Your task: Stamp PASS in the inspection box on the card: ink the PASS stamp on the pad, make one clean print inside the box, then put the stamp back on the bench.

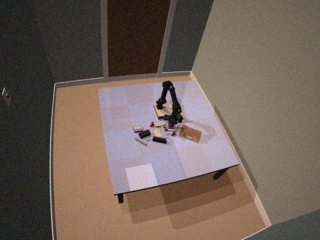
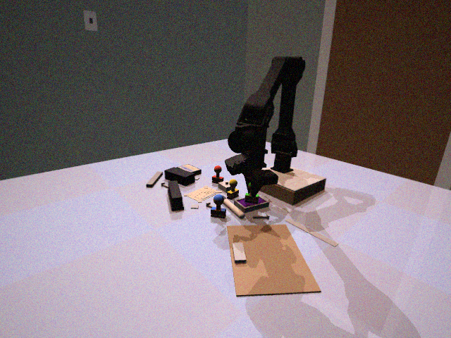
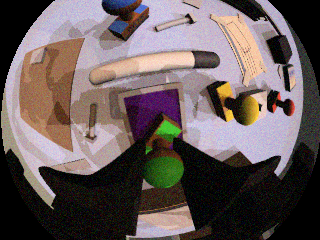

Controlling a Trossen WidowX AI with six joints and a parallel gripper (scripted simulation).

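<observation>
My gripper (image 2: 250, 188) (image 3: 159, 143) is shut on the green stamp (image 2: 251, 198) (image 3: 163, 172), gripping it below its round green knob. The stamp is upright, with its block over the back part of the purple ink pad (image 1: 170, 126) (image 2: 242, 203) (image 3: 144, 107). Whether the block touches the ink cannot be told; its underside is hidden. The stamp's lettering is not readable. The cream card (image 1: 157, 132) (image 2: 200, 193) (image 3: 239, 40) lies flat beyond the yellow stamp (image 2: 232, 190) (image 3: 246, 110). Printed lines show on it, but the inspection box cannot be made out clearly.
A blue stamp (image 2: 218, 210) (image 3: 129, 25) and a light rod with a dark end (image 3: 150, 63) lie near the pad. A red stamp (image 2: 217, 178) (image 3: 286, 106) stands past the yellow one. A brown board (image 2: 262, 279) (image 3: 45, 90) and black blocks (image 2: 175, 196) (image 2: 179, 176) lie farther out.
</observation>
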